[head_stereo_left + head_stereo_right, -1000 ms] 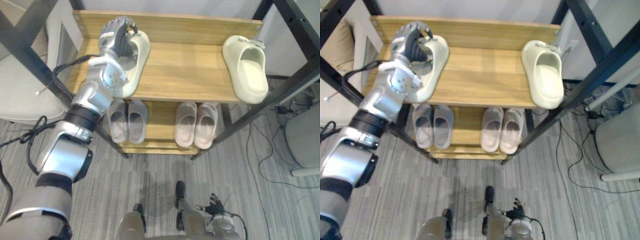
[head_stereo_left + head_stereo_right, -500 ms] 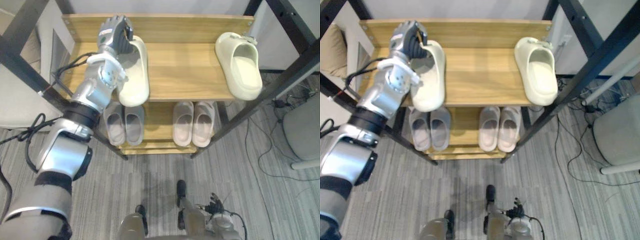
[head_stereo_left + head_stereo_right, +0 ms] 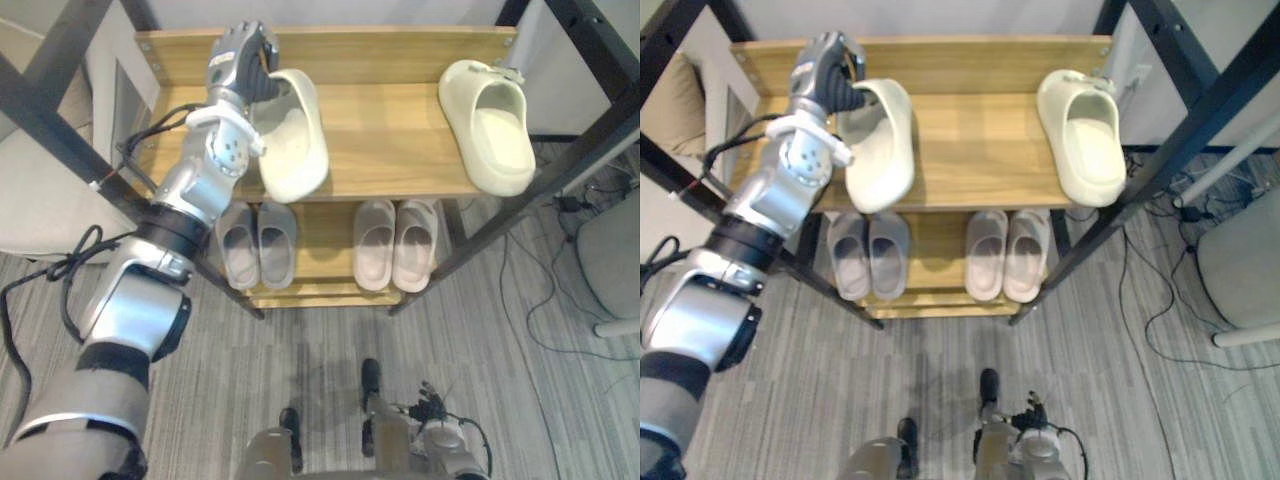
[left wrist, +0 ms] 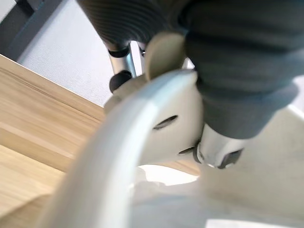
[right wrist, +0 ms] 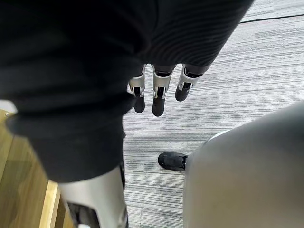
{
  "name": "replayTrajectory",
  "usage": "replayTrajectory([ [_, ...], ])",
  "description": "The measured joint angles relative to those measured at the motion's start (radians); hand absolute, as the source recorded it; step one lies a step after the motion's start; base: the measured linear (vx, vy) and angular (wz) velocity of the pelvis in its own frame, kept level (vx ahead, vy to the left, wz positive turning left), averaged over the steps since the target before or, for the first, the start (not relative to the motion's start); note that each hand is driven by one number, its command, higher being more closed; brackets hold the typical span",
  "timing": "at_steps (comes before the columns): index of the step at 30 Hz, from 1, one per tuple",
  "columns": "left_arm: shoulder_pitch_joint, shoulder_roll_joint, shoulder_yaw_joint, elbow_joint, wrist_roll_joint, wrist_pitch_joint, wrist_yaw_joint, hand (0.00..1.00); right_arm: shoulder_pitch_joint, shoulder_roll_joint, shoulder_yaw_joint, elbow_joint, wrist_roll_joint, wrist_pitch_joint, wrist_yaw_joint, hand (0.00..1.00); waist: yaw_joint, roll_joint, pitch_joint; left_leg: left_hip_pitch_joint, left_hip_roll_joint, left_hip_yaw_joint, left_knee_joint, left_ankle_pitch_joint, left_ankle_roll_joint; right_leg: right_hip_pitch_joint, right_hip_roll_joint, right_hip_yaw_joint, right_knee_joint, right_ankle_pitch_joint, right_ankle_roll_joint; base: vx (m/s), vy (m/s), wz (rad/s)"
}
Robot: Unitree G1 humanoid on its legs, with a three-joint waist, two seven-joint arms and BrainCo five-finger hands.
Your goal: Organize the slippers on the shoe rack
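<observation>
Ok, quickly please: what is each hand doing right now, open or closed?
Left hand: closed on the cream slipper, fingers curled over its upper edge.
Right hand: open, fingers relaxed, holding nothing.

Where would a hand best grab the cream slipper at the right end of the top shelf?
Probably by its arched upper at the far end, reaching from above and in front. The cream slipper lies sole down, opening up, heel toward the robot, so the arch can be hooked and pinched, as the left hand holds its mate.
</observation>
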Motion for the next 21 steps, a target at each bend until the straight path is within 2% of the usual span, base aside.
replayTrajectory([
  [5, -0.041, -0.028, -0.001, 0.013, -0.008, 0.001, 0.009, 1.0, -0.013, -0.016, -0.005, 0.004, 0.007, -0.001, -0.007, 0.0, -0.006, 0.017, 0.01, -0.008, -0.002, 0.002, -0.004, 0.0, 0.0, -0.012, -0.001, 0.004, 0.0, 0.001, 0.001, 0.01, 0.002, -0.01],
  [21, -0.152, -0.123, -0.056, 0.059, -0.009, 0.004, 0.024, 1.0, -0.028, -0.014, -0.063, 0.002, 0.043, -0.002, -0.01, 0.0, -0.027, 0.033, 0.019, -0.012, -0.011, 0.045, -0.012, -0.009, 0.012, -0.047, 0.0, 0.058, 0.0, 0.004, 0.004, 0.01, -0.003, -0.09],
])
